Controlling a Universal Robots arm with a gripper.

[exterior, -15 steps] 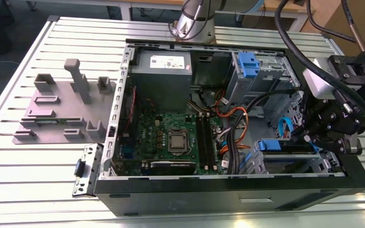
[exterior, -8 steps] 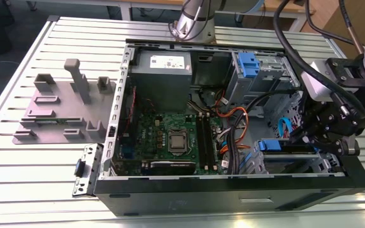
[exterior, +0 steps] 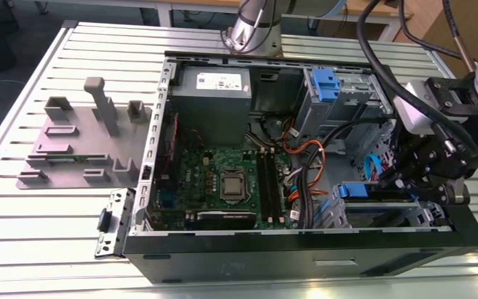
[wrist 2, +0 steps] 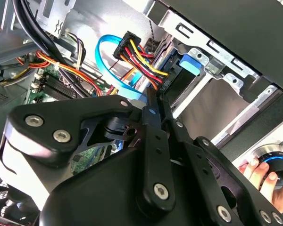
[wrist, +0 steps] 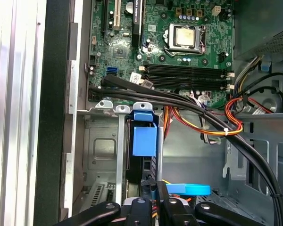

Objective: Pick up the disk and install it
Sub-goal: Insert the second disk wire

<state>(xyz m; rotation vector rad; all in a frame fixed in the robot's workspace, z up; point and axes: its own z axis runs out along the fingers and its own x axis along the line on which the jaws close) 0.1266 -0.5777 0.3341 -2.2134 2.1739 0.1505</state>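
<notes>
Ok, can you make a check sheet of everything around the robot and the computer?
Surface: slatted metal table, open computer case on it.
Job's things: disk in blue bracket, standing in the case's drive cage.
Clutter: grey stand at the exterior view's left.
Grippers: gripper close to the disk's bracket.
Cables: blue cable and coloured wire bundle near the cage.
Surroundings: a person's hand on a round knob.

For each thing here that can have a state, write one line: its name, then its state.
computer case: lying on its side, side panel off, inside exposed.
disk: on edge in the lower drive bay, blue bracket showing.
claw: down at the disk's bay.
processor socket: no cooler on it.
grey stand: on the table, posts upright, a thin green circuit board in its slots.
</notes>
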